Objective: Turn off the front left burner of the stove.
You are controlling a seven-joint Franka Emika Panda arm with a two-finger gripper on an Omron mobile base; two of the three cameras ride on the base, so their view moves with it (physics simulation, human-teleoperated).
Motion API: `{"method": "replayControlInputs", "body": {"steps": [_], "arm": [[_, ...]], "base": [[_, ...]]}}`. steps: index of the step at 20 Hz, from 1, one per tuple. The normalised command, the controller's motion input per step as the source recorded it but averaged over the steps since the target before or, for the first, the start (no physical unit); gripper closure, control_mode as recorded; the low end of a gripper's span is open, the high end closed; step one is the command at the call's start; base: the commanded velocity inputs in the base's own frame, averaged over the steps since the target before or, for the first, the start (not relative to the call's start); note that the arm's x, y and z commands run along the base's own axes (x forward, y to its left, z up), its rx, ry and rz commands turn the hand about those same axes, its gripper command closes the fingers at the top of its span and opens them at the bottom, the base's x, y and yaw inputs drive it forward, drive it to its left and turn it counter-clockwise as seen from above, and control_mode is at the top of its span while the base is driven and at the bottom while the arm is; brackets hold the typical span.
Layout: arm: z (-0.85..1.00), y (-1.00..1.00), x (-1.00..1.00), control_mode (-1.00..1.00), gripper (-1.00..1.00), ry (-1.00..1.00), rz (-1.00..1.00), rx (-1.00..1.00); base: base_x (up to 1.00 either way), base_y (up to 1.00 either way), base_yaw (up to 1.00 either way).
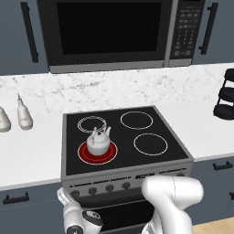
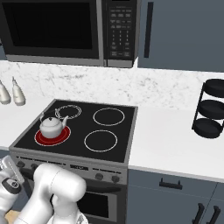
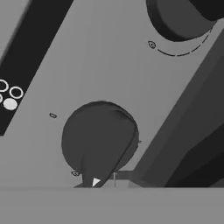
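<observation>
Your front left burner (image 1: 97,153) glows red inside its thin white ring at the near left of the stove (image 1: 123,137), and a small white kettle (image 1: 98,142) sits on it. The other three rings on the black glass are plain white outlines. Below the glass you have the grey front panel with its row of small dark knobs (image 1: 109,187). The gripper (image 1: 65,197) is at the left end of that row, low against the panel. Through the hand camera you look straight at one round dark knob (image 3: 99,139) very close up, with a second knob (image 3: 181,17) further along the panel. The jaws are pressed together; you cannot tell whether they pinch the knob.
</observation>
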Motion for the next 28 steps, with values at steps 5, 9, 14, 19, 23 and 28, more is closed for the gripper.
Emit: {"method": "replayControlInputs", "body": {"steps": [5, 9, 14, 19, 23, 28], "arm": [[1.00, -0.47, 0.05, -1.00, 1.00, -0.33, 0.00, 0.26], [1.00, -0.66, 0.00, -1.00, 1.00, -0.33, 0.00, 0.27], [1.00, -0.77, 0.01, -1.00, 1.00, -0.34, 0.00, 0.25], [1.00, -0.74, 0.06, -1.00, 1.00, -0.38, 0.00, 0.27], [1.00, -0.65, 0.17, -1.00, 1.00, -0.39, 0.00, 0.28], [1.00, -0.66, 0.16, -1.00, 1.00, -0.39, 0.00, 0.29]], "base": [[0.00, 0.00, 0.00], [0.00, 0.00, 0.00], [0.00, 0.00, 0.00], [0.00, 0.00, 0.00], [0.00, 0.00, 0.00], [0.00, 0.00, 0.00]]}}
